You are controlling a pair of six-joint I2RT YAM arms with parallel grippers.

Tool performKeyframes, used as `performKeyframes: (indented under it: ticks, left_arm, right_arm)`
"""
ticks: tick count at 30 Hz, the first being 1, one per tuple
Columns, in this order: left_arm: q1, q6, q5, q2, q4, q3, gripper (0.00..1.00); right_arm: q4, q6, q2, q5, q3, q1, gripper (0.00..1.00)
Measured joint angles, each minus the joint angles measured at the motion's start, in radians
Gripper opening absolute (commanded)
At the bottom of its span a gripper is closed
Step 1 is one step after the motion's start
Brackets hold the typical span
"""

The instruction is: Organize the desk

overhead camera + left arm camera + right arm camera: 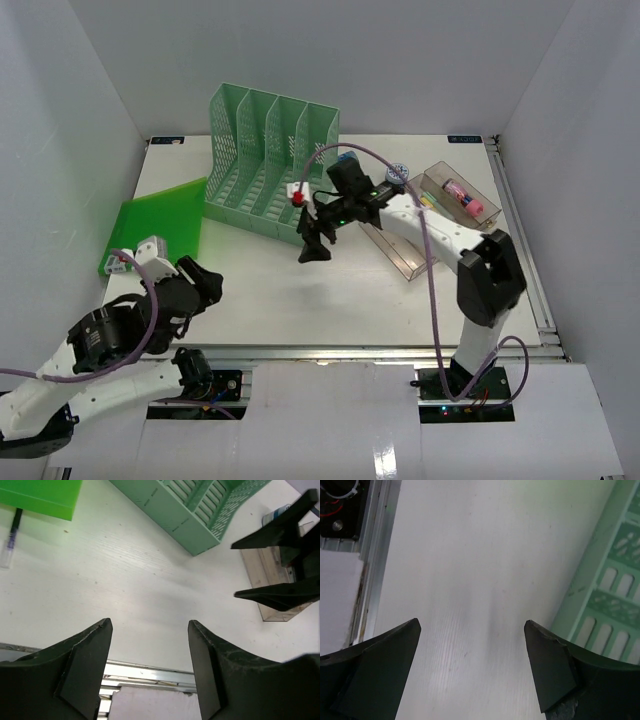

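Observation:
The white desk [340, 300] has a metal rail [330, 352] along its front edge. My right gripper [312, 242] hangs open and empty over the middle of the desk, just in front of the green file rack [270, 160]. In the right wrist view the gripper [471, 623] has its jaws wide apart over bare desk [470, 555], with the rack [615, 580] at the right. My left gripper [205, 283] is open and empty at the front left. In the left wrist view it [150, 622] is over the desk's front edge.
A green folder [155, 225] lies flat at the left, with a pen [11, 537] poking out from under it. A clear tiered tray [430, 215] at the right holds pens and a pink item [465, 195]. Two blue items [348, 163] [397, 175] lie behind it.

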Motion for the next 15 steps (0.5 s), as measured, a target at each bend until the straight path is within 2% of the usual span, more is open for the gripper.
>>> performKeyframes:
  ticks: [3, 7, 9, 11, 13, 15]
  left_arm:
    - [-0.090, -0.063, -0.034, -0.015, -0.035, 0.028, 0.65]
    - [-0.184, -0.123, -0.107, -0.113, -0.058, 0.133, 0.82]
    - [-0.270, -0.133, -0.155, -0.127, -0.066, 0.184, 0.89]
    - [-0.367, -0.151, -0.208, -0.085, -0.077, 0.219, 0.97]
    - [-0.437, -0.155, -0.265, 0.027, -0.078, 0.258, 0.98]
    - [-0.459, -0.138, -0.308, 0.150, -0.073, 0.292, 0.98]
  right_arm:
    - [0.003, -0.009, -0.155, -0.029, -0.153, -0.072, 0.93]
    - [0.017, -0.017, -0.321, -0.072, -0.337, -0.102, 0.94]
    - [0.015, -0.019, -0.367, -0.094, -0.384, -0.125, 0.94]
    - [0.025, -0.019, -0.401, -0.109, -0.415, -0.160, 0.95]
    - [0.034, -0.018, -0.432, -0.119, -0.437, -0.193, 0.96]
    - [0.050, -0.016, -0.463, -0.127, -0.458, -0.221, 0.97]
